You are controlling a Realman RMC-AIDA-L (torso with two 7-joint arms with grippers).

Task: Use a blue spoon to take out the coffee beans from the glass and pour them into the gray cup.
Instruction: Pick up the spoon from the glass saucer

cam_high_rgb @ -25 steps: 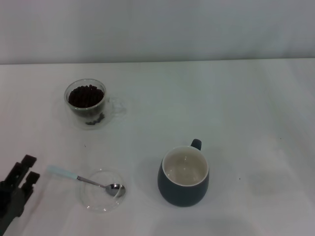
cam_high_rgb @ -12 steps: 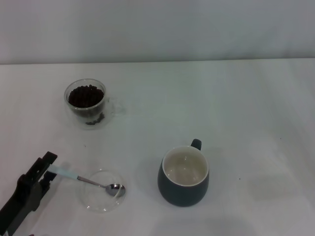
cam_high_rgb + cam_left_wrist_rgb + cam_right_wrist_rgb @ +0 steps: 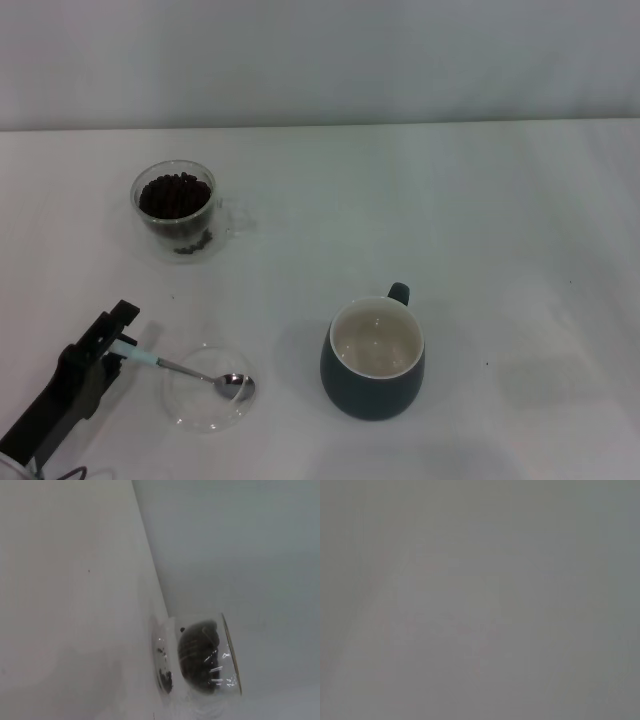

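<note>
My left gripper (image 3: 122, 343), jaws parted, straddles the blue spoon (image 3: 190, 369)'s pale handle; its shiny bowl rests on a clear saucer (image 3: 205, 405). Right jaws: unseen.

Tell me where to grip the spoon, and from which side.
Grip the spoon by its pale blue handle end, coming from the robot's left, where the left gripper already sits. The handle sticks out past the saucer rim with only the gripper's jaws around it, while the metal bowl lies inside the saucer, probably awkward to pinch.
</note>
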